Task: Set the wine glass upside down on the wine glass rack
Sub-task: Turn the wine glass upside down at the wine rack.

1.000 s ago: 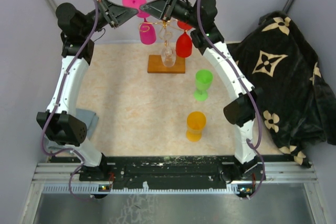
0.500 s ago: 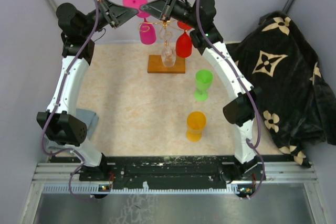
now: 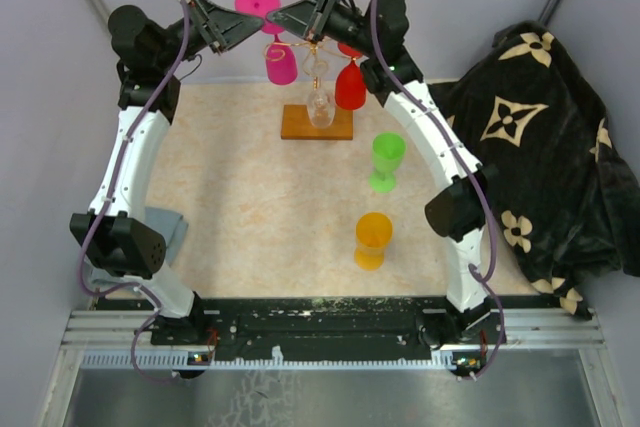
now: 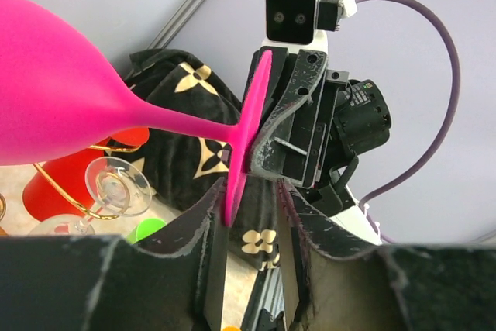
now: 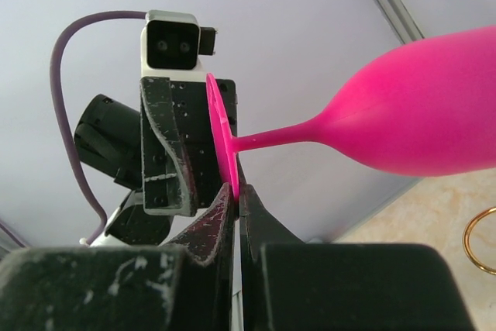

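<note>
A beige speckled counter sits between plain lilac-grey walls, with a folded grey cloth at its left edge. At the far side, the left pincer has its jaws apart, standing wider than the thin round foot of the pink wine glass that lies between them. The glass is upside down, foot high and bowl low, just left of the rack. I cannot tell whether its stem sits in a scroll arm. The right pincer is closed, nipping the rim of that same foot.

The rack is thin gold wire on a flat orange-brown wooden base. A clear glass and a glossy red glass hang bowl-down from it. Nearer, to the right, stand a green glass and an orange glass. A black blanket with tan flower shapes is heaped at the far right.
</note>
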{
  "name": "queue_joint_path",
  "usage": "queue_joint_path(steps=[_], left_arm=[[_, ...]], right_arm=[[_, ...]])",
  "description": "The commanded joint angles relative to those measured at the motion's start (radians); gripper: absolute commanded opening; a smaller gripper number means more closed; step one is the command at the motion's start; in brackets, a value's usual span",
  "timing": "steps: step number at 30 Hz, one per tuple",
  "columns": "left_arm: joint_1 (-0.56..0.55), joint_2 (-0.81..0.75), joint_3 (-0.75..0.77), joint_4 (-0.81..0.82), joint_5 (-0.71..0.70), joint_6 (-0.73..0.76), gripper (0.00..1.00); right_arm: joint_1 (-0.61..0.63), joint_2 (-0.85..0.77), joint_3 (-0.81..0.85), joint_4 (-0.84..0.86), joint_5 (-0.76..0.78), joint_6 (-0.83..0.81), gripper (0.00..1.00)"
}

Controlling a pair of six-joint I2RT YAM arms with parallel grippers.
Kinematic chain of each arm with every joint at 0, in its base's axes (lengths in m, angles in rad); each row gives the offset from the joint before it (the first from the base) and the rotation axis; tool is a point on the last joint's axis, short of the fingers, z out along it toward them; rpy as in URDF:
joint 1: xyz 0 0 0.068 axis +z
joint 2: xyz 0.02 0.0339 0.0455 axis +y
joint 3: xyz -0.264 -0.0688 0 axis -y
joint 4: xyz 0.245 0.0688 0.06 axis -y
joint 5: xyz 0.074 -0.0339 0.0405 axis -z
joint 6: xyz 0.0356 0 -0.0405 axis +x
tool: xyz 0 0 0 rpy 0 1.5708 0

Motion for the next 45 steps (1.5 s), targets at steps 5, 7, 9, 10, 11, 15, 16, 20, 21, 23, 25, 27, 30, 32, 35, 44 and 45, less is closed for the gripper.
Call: queue_joint_path(steps=[5, 7, 9, 10, 11, 15, 16, 20, 21, 23, 25, 27, 30, 32, 35, 44, 45], left_arm=[[0.043, -0.040, -0.022, 0.018, -0.003, 0.028, 0.46], [0.049, -0.045, -0.026, 0.018, -0.001, 0.030, 0.49], [0.056, -0.045, -0.023, 0.018, 0.001, 0.030, 0.49], [0.058, -0.045, -0.023, 0.020, 0.002, 0.030, 0.48], [0.059, -0.044, -0.021, 0.020, 0.002, 0.030, 0.48], [0.066, -0.043, -0.018, 0.023, 0.007, 0.027, 0.48], [0.067, -0.044, -0.015, 0.024, 0.010, 0.028, 0.48], [0.072, -0.044, -0.010, 0.023, 0.010, 0.028, 0.48], [0.072, -0.043, -0.010, 0.024, 0.010, 0.028, 0.48], [0.072, -0.044, -0.013, 0.024, 0.011, 0.028, 0.47], [0.073, -0.045, -0.014, 0.024, 0.012, 0.031, 0.47], [0.074, -0.047, -0.017, 0.026, 0.011, 0.032, 0.46], [0.075, -0.047, -0.018, 0.026, 0.011, 0.034, 0.46], [0.076, -0.047, -0.020, 0.026, 0.012, 0.035, 0.46], [0.076, -0.052, -0.029, 0.026, 0.013, 0.038, 0.46], [0.082, -0.071, -0.057, 0.029, 0.011, 0.043, 0.45], [0.082, -0.073, -0.059, 0.029, 0.010, 0.043, 0.45]], right_arm=[[-0.039, -0.056, -0.004, 0.084, 0.032, -0.001, 0.00], [-0.049, -0.048, 0.007, 0.087, 0.036, 0.005, 0.00], [-0.058, -0.033, 0.027, 0.093, 0.033, 0.012, 0.00], [-0.061, -0.025, 0.039, 0.090, 0.033, 0.014, 0.00], [-0.065, -0.014, 0.058, 0.088, 0.033, 0.015, 0.00], [-0.079, 0.016, 0.090, 0.102, 0.036, 0.018, 0.00], [-0.083, 0.023, 0.095, 0.109, 0.036, 0.019, 0.00], [-0.100, 0.048, 0.110, 0.133, 0.043, 0.019, 0.00], [-0.103, 0.052, 0.111, 0.142, 0.046, 0.019, 0.00], [-0.110, 0.061, 0.110, 0.163, 0.047, 0.017, 0.00], [-0.117, 0.074, 0.110, 0.187, 0.045, 0.022, 0.00], [-0.124, 0.088, 0.106, 0.226, 0.038, 0.038, 0.00], [-0.129, 0.109, 0.103, 0.279, 0.034, 0.056, 0.00], [-0.130, 0.122, 0.105, 0.299, 0.038, 0.059, 0.00], [-0.132, 0.144, 0.114, 0.324, 0.043, 0.070, 0.00], [-0.143, 0.203, 0.146, 0.371, 0.052, 0.108, 0.00], [-0.144, 0.205, 0.143, 0.372, 0.055, 0.108, 0.00]])
